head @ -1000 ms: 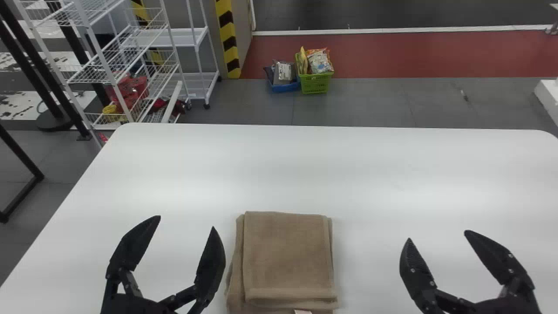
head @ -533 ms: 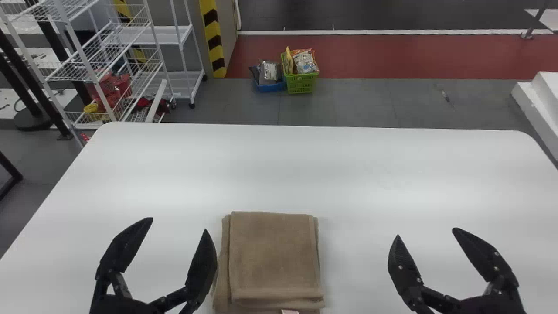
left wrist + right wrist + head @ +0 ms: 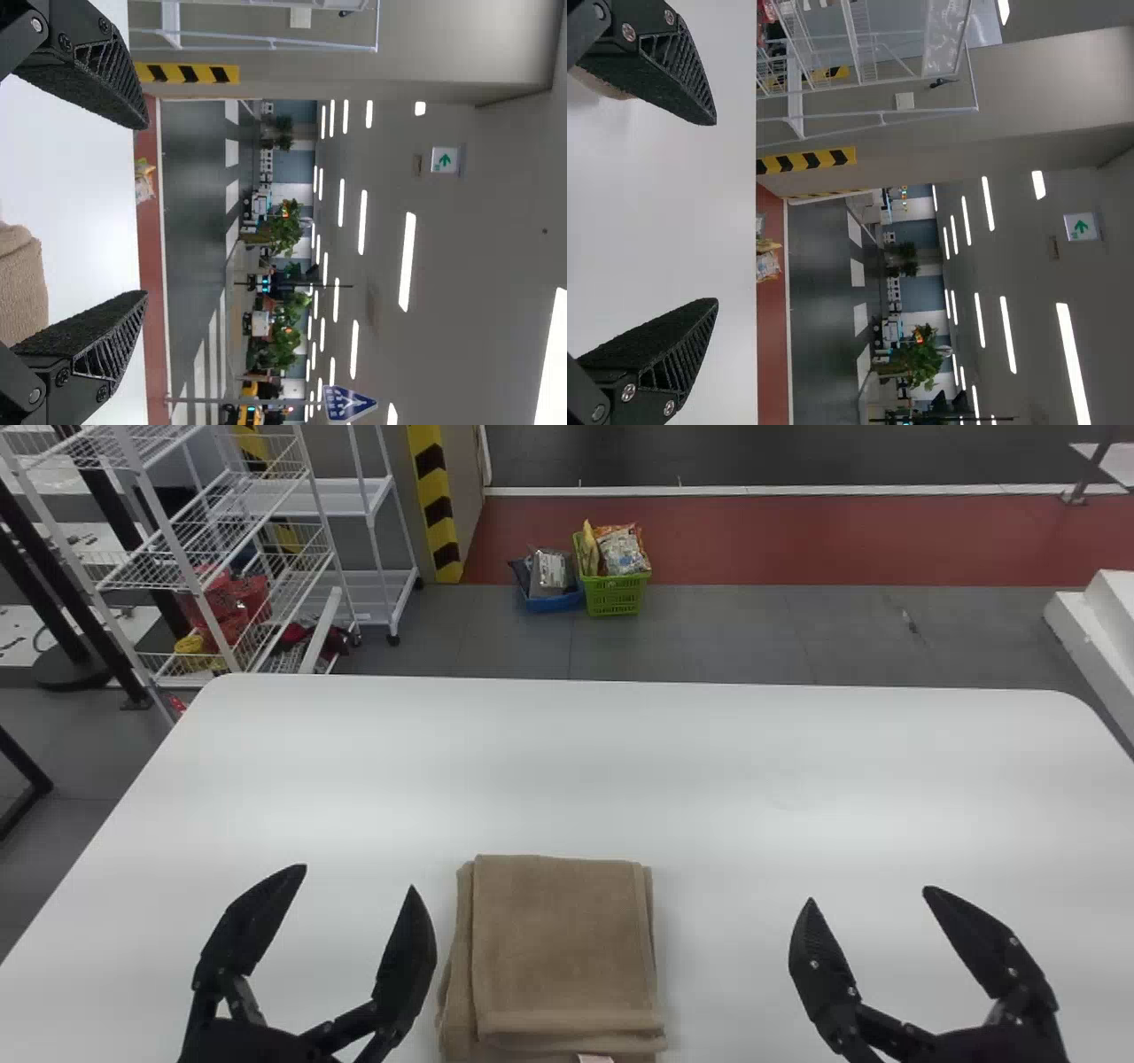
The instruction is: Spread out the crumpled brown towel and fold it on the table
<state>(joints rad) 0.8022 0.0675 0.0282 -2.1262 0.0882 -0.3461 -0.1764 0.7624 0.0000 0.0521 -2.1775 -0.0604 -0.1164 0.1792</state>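
- The brown towel (image 3: 563,948) is seen folded into a layered, roughly rectangular stack on the white table (image 3: 620,779), at the near side; its layers are slightly offset along the left edge.
- A small pale tag (image 3: 595,1059) is noted at the towel's near edge.
- The left gripper (image 3: 359,875) is held just left of the towel, fingers spread wide; nothing is gripped.
- The right gripper (image 3: 868,893) is positioned well apart from the towel, on its right; fingers likewise parted, nothing gripped.
- Beyond the table, packets are contained in a green basket (image 3: 616,595), with a blue basket (image 3: 555,603) placed beside it on the floor.
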